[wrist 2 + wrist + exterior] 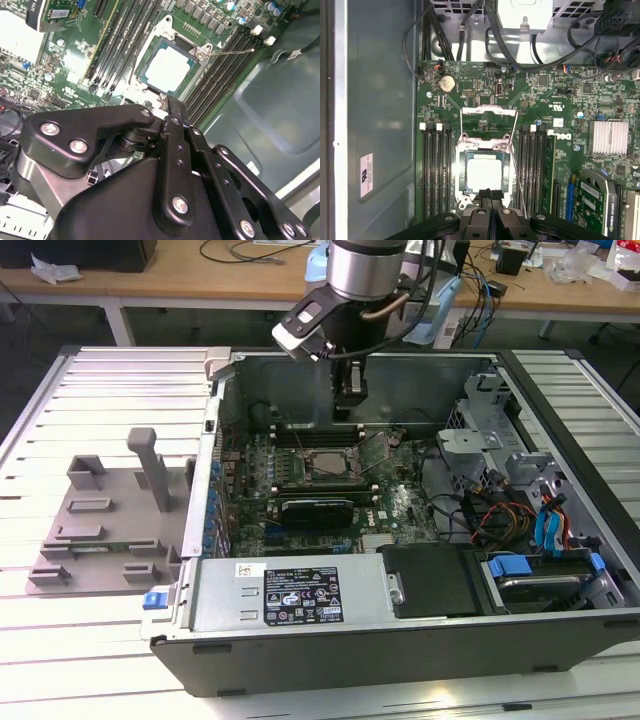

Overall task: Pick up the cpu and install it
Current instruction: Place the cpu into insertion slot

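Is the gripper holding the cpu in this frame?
No: in the first wrist view the cpu lies flat in the socket, and the gripper has its fingertips together with nothing between them.

A pale bench [110, 400] of long ribbed slats filled the foreground, and its strips caught a soft, even light with no hard shadows. Behind it a wooden desk [200, 282] on white legs [120, 322] stretched across the whole back of the exterior view. Loose black cables [240, 252] lay on its top, with a crumpled white scrap [55, 270] and a dark box [75, 252] toward the exterior view's left. Under the desk the floor [45, 350] was dark grey.
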`<state>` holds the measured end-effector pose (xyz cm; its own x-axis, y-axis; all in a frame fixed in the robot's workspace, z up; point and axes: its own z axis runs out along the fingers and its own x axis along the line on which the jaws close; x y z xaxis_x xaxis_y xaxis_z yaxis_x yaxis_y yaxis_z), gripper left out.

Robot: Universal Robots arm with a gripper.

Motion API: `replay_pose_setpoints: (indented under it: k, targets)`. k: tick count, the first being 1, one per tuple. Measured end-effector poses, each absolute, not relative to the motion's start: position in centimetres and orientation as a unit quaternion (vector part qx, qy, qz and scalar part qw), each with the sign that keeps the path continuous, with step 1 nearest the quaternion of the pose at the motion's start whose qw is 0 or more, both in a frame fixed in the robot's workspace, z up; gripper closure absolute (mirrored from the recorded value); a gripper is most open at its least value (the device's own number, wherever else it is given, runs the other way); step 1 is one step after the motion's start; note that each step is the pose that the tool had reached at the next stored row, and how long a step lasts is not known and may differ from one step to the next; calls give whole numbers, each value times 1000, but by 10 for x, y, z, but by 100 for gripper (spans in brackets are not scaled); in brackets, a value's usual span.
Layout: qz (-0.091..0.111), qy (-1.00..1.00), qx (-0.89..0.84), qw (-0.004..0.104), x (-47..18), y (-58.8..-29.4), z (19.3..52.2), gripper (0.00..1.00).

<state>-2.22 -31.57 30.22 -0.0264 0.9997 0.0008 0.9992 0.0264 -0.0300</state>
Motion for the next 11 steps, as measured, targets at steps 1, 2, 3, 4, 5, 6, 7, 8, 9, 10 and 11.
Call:
replay_pose_setpoints:
  k: [1, 2, 3, 4, 5, 6, 7, 8, 9, 10, 11]
  targets:
    - [11, -716, -698, 11, -22, -316, 304, 89]
    - [11, -716, -698, 10, -22, -316, 306, 89]
    - [11, -716, -698, 10, -22, -316, 308, 89]
    - [11, -716, -698, 10, -22, -316, 310, 89]
    - [11, -716, -698, 10, -22, -316, 313, 89]
    - [11, -716, -698, 10, -22, -316, 317, 89]
    - [11, -716, -698, 10, -22, -316, 317, 89]
    - [11, -716, -698, 10, -22, -316, 317, 89]
    - [11, -716, -698, 10, -22, -316, 317, 89]
    - [12, -716, -698, 10, -22, -316, 318, 89]
    - [11, -716, -698, 10, -22, -316, 318, 89]
